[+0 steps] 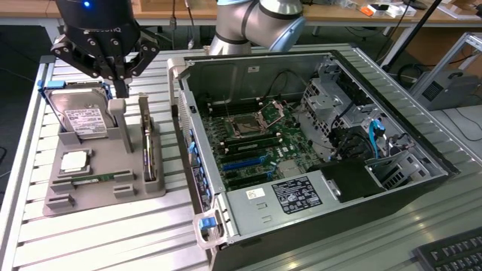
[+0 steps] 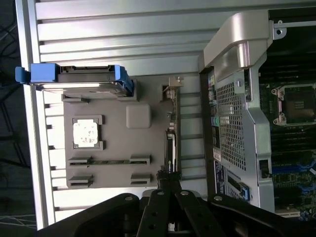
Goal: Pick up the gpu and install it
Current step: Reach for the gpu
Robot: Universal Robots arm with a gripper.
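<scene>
Over the slatted table [image 1: 98, 237] we see the gripper [image 1: 121, 86], jaws together, hovering above the tray [image 1: 130, 169] near the upright gpu [image 1: 148, 141].

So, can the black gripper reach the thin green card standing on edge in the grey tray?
Probably yes. The black gripper hangs above the grey tray, near the thin green card, whose top edge is uncovered. It is shut, though.

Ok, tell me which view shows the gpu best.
The exterior view: the gpu stands on edge in the gray holder, its whole length visible. The wrist view shows the gpu edge-on, as a thin strip, one end behind the gripper.
</scene>
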